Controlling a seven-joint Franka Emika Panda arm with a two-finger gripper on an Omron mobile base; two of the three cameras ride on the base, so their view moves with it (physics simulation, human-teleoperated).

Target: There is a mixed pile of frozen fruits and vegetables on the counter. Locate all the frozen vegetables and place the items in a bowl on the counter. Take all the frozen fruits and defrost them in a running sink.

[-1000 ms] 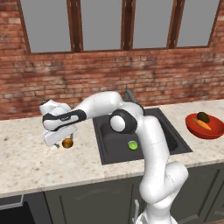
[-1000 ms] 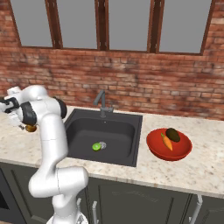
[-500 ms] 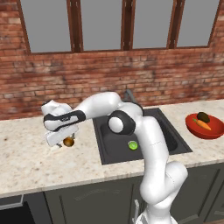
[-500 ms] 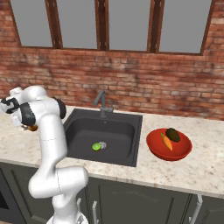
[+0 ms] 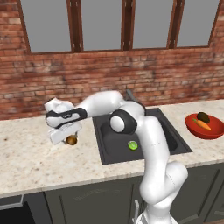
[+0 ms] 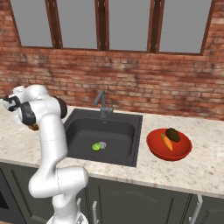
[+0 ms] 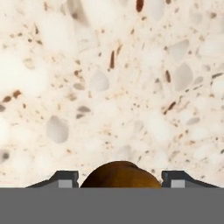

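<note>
Arm folded low and reached left of the sink (image 5: pixel 140 135), hand (image 5: pixel 70 139) pointing down at the beige tabletop (image 5: pixel 30 162). Orange-brown ball (image 7: pixel 120 175) sat between the fingertips (image 7: pixel 64 178); can't tell whether gripped. Lime (image 6: pixel 96 147) lay by the drain. Red bowl (image 6: pixel 179 151) held carrot (image 6: pixel 166 142) and olive-brown ball (image 6: pixel 173 134). Brick wall (image 6: pixel 131 83) behind.

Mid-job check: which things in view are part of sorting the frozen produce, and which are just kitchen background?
Part of the job:
- orange-brown ball between the fingertips of the gripper
- green lime-like piece in the sink
- carrot and dark olive-brown ball in the red bowl
- red bowl
- sink

Just background:
- brick wall
- windows
- dark cabinets
</note>
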